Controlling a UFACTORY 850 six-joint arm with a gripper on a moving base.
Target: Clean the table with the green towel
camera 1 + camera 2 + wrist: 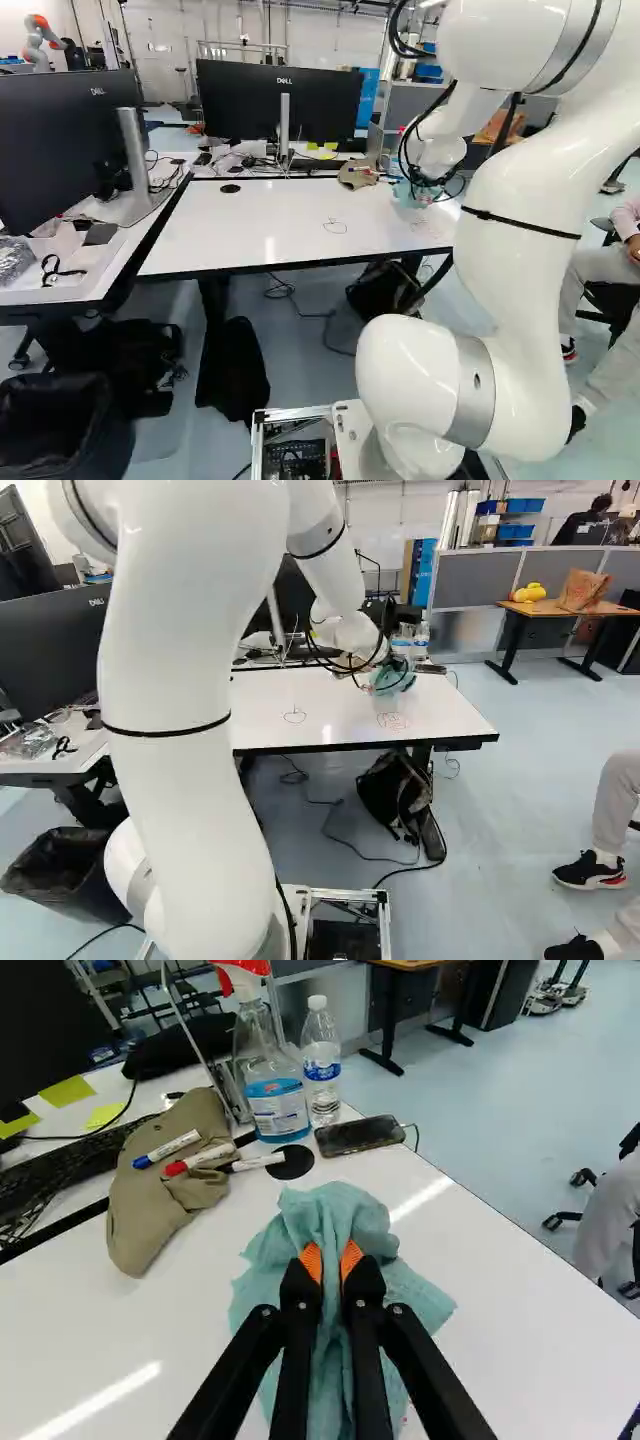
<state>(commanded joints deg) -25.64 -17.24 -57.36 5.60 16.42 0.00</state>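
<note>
In the right base view my gripper (pixel 392 672) is over the right part of the white table (pixel 330 705), at the green towel (pixel 388 683). The wrist view shows my gripper (pixel 332 1262) shut on the bunched green towel (pixel 345 1215), orange pads pinching it from two sides. Its lower folds spread on the white tabletop (pixel 520 1360). Drawn marks (pixel 393 721) lie on the table just this side of the towel, and a drawn loop (pixel 295 716) is farther left.
Beyond the towel stand a spray bottle (pixel 274 1090), a water bottle (pixel 322 1060) and a phone (pixel 360 1135). Markers lie on and beside a brown cloth (pixel 165 1185). Monitors (pixel 280 100) stand behind and left. Another robot (pixel 40 42) is far back. A person sits at the right.
</note>
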